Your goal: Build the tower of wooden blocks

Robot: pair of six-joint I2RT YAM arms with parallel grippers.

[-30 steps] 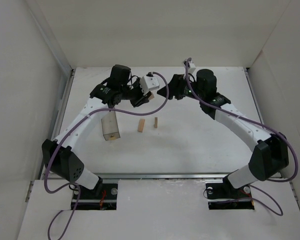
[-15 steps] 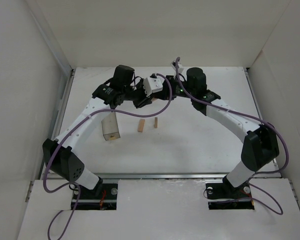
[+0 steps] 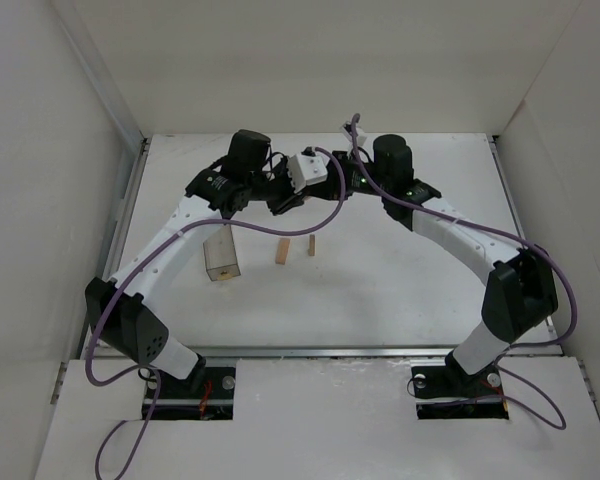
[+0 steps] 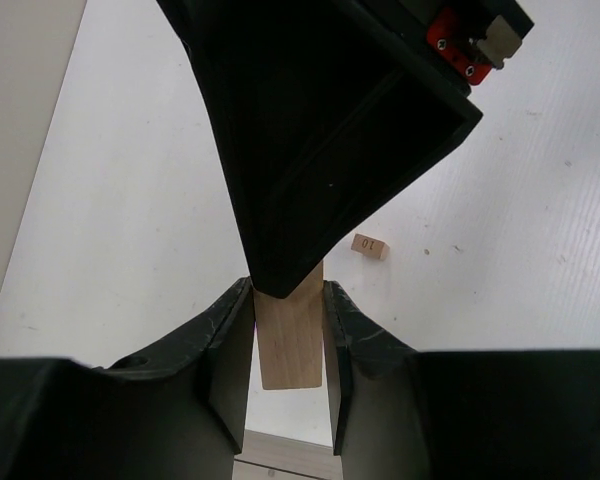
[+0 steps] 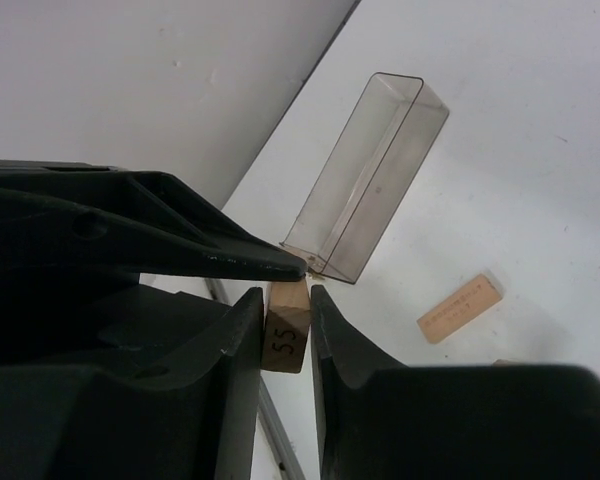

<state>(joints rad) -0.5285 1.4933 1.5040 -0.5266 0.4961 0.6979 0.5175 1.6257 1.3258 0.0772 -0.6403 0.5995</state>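
Wood block tower is so far only loose pieces: three small, light-tan, rectangular wooden blocks, none stacked. Two of them, the nearer tan block point(image 3: 281, 251) and the farther tan block point(image 3: 311, 245), rest just beside each other on the white surface point(image 3: 400, 290), near the clear plastic rectangular box point(image 3: 220, 257). Whether they stand or lie flat I cannot tell.

The third tan block point(image 4: 290, 350) hangs in the air above them, shared between the arms. The left claw point(image 4: 288, 305) is closed on one end. The right claw point(image 5: 285, 300) is closed on the other end, the one stamped "55". Their black tips meet or nearly meet over the wood.

Each block looks like plain sawn wood with flat matte faces and square edges. I judge it very light and fully rigid. A firm pinch should not mark it, but it could pivot if held only by a corner. The best hold is probably across the two broad faces. For a crosspiece that means near mid-length, so that it hangs level. Uprights this slim would likely topple at a slight nudge.
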